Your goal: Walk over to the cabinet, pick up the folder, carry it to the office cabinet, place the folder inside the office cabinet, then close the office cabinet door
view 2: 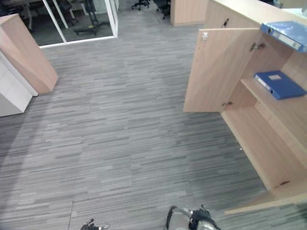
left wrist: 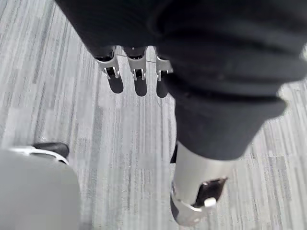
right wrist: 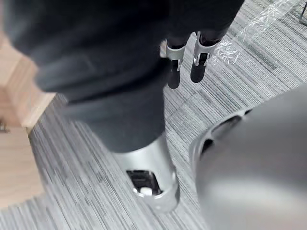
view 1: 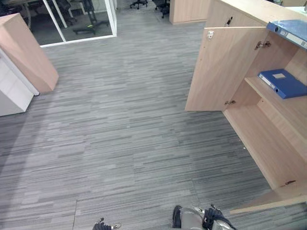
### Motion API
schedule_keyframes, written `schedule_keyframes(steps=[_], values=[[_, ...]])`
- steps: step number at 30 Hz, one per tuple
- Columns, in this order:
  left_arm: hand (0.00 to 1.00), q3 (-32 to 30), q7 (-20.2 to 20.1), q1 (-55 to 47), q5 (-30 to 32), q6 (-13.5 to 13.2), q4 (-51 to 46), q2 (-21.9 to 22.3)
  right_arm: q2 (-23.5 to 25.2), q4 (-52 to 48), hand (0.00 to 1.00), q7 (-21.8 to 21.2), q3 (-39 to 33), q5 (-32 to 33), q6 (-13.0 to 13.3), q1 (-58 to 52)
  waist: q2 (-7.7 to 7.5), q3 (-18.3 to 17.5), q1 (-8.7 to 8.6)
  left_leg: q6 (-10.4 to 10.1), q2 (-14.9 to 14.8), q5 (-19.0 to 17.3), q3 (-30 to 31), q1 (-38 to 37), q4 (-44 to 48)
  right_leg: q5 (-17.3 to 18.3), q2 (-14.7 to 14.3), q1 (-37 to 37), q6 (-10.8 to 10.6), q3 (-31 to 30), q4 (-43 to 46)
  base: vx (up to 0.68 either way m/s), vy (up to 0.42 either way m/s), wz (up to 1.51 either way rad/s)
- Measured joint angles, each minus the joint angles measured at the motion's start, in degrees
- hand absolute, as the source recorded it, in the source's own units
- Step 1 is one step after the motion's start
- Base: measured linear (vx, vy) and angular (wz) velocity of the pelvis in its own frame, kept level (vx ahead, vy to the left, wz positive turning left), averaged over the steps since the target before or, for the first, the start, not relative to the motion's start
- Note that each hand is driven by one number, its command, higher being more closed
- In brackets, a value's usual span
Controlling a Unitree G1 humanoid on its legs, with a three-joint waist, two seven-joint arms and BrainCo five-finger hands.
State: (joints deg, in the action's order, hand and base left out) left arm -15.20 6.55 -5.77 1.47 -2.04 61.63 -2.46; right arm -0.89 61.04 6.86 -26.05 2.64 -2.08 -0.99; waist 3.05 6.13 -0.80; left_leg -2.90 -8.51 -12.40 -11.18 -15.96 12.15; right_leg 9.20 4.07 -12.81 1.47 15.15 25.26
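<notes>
Both hands hang empty at the robot's sides above the grey carpet floor (view 1: 124, 134). The left hand (left wrist: 137, 64) has its fingers straight and relaxed, gripping nothing, and so does the right hand (right wrist: 200, 60).

The cabinet (view 1: 268, 139) stands to the right with its door (view 1: 223, 67) swung wide open. One blue folder (view 1: 284, 82) lies flat on the inner shelf (view 1: 280, 106), and a second folder (view 1: 290, 29) rests on the cabinet's top.

With a folder on the shelf, closing the door looks like the step left. The door is well away from either hand, so the robot has to step closer and turn. A push near the hinge side would move it poorly. A wooden edge (view 1: 268, 204), probably another door, juts out low by the right hand and could be bumped. The shelf folder's corner sits back from the front edge and should not block the closing door.
</notes>
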Motion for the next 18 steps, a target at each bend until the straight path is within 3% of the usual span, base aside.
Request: schedule_keyframes(steps=[2, 3, 5, 6, 9, 12, 15, 16, 18], values=[[0.0, -2.88, -0.21, 0.07, -1.09, -0.07, -1.65, 0.88, 0.55, -0.17, 0.0, -0.01, -1.4, 0.95, 0.01, -1.36, 0.09, -0.08, -0.34, -1.67, -4.06, 0.43, 3.09, 6.53, 17.8, 0.1, -3.23, 5.98, 0.66, 0.97, -5.16, 0.47, -0.323, 0.11], [0.0, -4.76, -0.33, 0.06, -2.33, -0.07, -2.88, 2.04, 0.59, -0.16, 0.0, -0.08, -1.36, 1.1, 0.0, -1.52, -0.03, 0.03, -0.04, -2.98, -5.96, 1.54, 5.34, 12.39, 31.89, 0.0, -5.18, 9.03, 1.43, 0.93, -8.03, 0.37, -0.237, -0.1], [0.0, -6.46, -0.32, 0.47, -3.85, -0.07, -4.14, 3.57, 0.64, -0.04, 0.0, -0.06, -1.29, 1.59, -0.06, -1.61, -0.03, 0.11, 0.15, -3.35, -7.63, 1.43, 5.29, 20.45, 46.84, -0.08, -7.32, 14.06, 2.56, 0.19, -11.81, 0.38, -0.159, -0.29], [0.0, -6.42, -0.26, 0.52, -4.0, -0.07, -4.85, 3.69, 0.59, 0.01, 0.0, -0.03, -0.8, 1.97, -0.09, -1.77, -0.12, 0.19, 0.29, -3.26, -7.76, 0.93, 4.44, 22.81, 48.67, -0.01, -7.82, 15.93, 2.87, -0.58, -13.18, 0.33, -0.069, -0.46], [0.0, -6.53, 0.0, 0.58, -4.6, -0.36, -5.83, 4.35, 0.64, 0.01, 0.0, -0.02, -0.76, 1.91, -0.17, -1.58, -0.24, 0.28, 1.43, -1.44, -6.83, -1.94, 1.71, 27.29, 44.06, 0.06, -7.7, 20.29, 2.99, -4.97, -16.12, 0.31, 0.02, -0.73], [0.0, -6.44, 0.29, 1.15, -5.07, -0.85, -6.21, 4.62, 0.75, -0.12, 0.0, 0.05, 1.32, 1.83, -0.14, -0.46, -0.81, 0.72, 3.04, -1.1, -2.62, -3.47, 2.53, 30.1, 27.71, 0.24, -4.77, 23.47, 2.5, -10.06, -18.46, 0.36, 0.203, -0.86], [0.0, -6.45, 0.72, 1.26, -5.33, -1.31, -6.51, 4.96, 0.69, -0.3, 0.0, 0.19, 4.0, 1.77, -0.06, -0.11, -0.88, 0.9, 3.16, -0.93, 0.38, 1.0, 6.74, 31.97, 9.67, 2.51, -1.27, 26.36, -1.31, -12.31, -19.92, 0.34, 0.303, -0.42], [0.0, -6.5, 0.76, 1.27, -5.71, -1.41, -6.56, 4.87, 0.59, -0.24, 0.0, 0.39, 6.05, 1.71, 0.01, -0.14, -1.17, 0.99, 3.34, -1.97, 0.95, 6.41, 7.33, 31.59, 7.22, 4.36, 0.18, 27.42, -3.09, -13.03, -19.73, 0.48, 0.455, -0.26], [0.0, -6.98, 0.9, 1.45, -6.41, -1.44, -6.57, 4.58, 1.2, -0.11, 0.0, 0.44, 8.82, 1.69, 0.03, 0.44, -1.87, 0.73, 3.71, -1.75, 2.98, 10.72, 7.21, 30.99, 8.35, 5.71, 2.11, 27.98, -3.53, -15.11, -19.3, 0.41, 0.382, -0.45]])
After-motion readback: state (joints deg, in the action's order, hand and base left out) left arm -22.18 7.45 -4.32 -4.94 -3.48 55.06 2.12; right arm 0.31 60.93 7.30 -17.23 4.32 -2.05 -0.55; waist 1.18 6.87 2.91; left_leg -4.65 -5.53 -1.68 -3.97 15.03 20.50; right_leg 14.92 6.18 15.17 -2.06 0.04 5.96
